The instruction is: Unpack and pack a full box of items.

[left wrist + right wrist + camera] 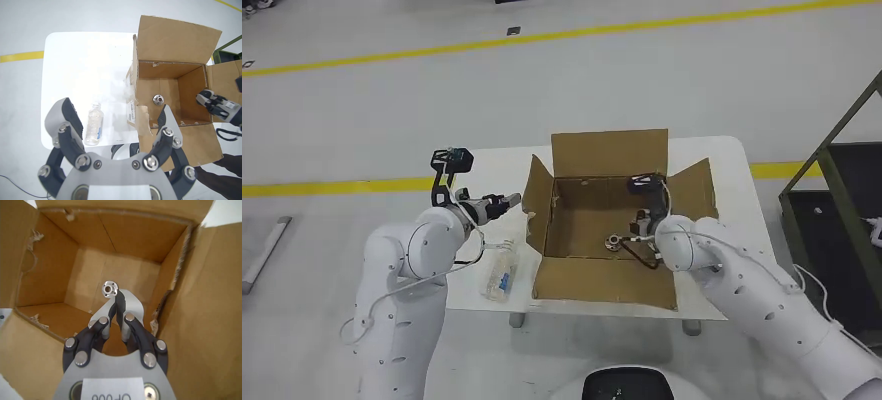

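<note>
An open cardboard box (602, 283) stands in the middle of the white table (492, 165), flaps up. On its floor lies a small round metal flange (613, 240) (158, 99) (109, 289). My right gripper (640, 230) (200, 98) (116, 294) hangs inside the box by its right wall, shut with nothing between the pads, tips above and beside the flange. A clear plastic bottle (499, 272) (94, 126) lies on its side on the table left of the box. My left gripper (504, 203) (115, 106) is open above the table near the box's left flap, holding nothing.
The box walls (47, 256) close in around the right gripper, with torn edges along the rim. A green metal rack (832, 180) stands to the right of the table. Bare table (75, 66) stretches beyond the bottle.
</note>
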`<state>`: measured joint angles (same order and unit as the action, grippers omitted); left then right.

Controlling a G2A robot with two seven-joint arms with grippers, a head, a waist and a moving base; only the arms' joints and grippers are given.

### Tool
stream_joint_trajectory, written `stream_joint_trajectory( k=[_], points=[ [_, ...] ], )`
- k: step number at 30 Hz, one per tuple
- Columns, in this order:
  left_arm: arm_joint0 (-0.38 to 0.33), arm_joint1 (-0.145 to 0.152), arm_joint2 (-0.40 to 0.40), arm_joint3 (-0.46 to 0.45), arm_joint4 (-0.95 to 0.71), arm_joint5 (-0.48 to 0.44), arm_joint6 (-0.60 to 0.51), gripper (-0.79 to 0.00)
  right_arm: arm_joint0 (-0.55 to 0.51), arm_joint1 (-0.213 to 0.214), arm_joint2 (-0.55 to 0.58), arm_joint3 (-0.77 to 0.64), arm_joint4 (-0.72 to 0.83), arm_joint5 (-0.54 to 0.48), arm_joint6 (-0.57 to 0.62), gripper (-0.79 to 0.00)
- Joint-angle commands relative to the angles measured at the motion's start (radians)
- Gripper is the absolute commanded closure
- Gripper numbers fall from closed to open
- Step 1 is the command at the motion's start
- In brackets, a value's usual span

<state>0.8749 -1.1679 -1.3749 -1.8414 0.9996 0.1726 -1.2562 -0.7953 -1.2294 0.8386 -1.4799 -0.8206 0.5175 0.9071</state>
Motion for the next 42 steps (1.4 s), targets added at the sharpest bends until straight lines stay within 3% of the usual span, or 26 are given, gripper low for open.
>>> stream_joint_trajectory(
  k=[1, 11, 18, 21, 27, 33, 34, 36, 42],
  points=[
    [0.0, 0.0, 0.0, 0.0, 0.0, 0.0, 0.0, -0.785, 0.014, -0.007, -0.019, 0.039, 0.004, -0.002, -0.005, 0.0],
    [0.0, 0.0, 0.0, 0.0, 0.0, 0.0, 0.0, -0.785, 0.004, -0.007, -0.009, 0.037, 0.019, -0.016, -0.018, 0.0],
    [0.0, 0.0, 0.0, 0.0, 0.0, 0.0, 0.0, -0.785, 0.038, -0.021, -0.072, 0.025, -0.131, -0.01, 0.024, 0.0],
    [0.0, 0.0, 0.0, 0.0, 0.0, 0.0, 0.0, -0.785, 0.115, -0.06, -0.149, 0.12, -0.128, -0.023, 0.054, 0.0],
    [0.0, 0.0, 0.0, 0.0, 0.0, 0.0, 0.0, -0.785, 0.266, -0.183, -0.309, 0.393, -0.065, -0.048, 0.043, 0.0],
    [0.0, 0.0, 0.0, 0.0, 0.0, 0.0, 0.0, -0.785, 0.352, -0.284, -0.371, 0.626, 0.009, -0.095, 0.029, -0.049],
    [0.0, 0.0, 0.0, 0.0, 0.0, 0.0, 0.0, -0.785, 0.364, -0.297, -0.379, 0.657, 0.013, -0.106, 0.028, -0.068],
    [0.0, 0.0, 0.0, 0.0, 0.0, 0.0, 0.0, -0.785, 0.384, -0.321, -0.38, 0.714, 0.035, -0.118, 0.017, -0.234],
    [0.0, 0.0, 0.0, 0.0, 0.0, 0.0, 0.0, -0.785, 0.419, -0.378, -0.387, 0.847, 0.072, -0.178, 0.002, -0.326]
  ],
)
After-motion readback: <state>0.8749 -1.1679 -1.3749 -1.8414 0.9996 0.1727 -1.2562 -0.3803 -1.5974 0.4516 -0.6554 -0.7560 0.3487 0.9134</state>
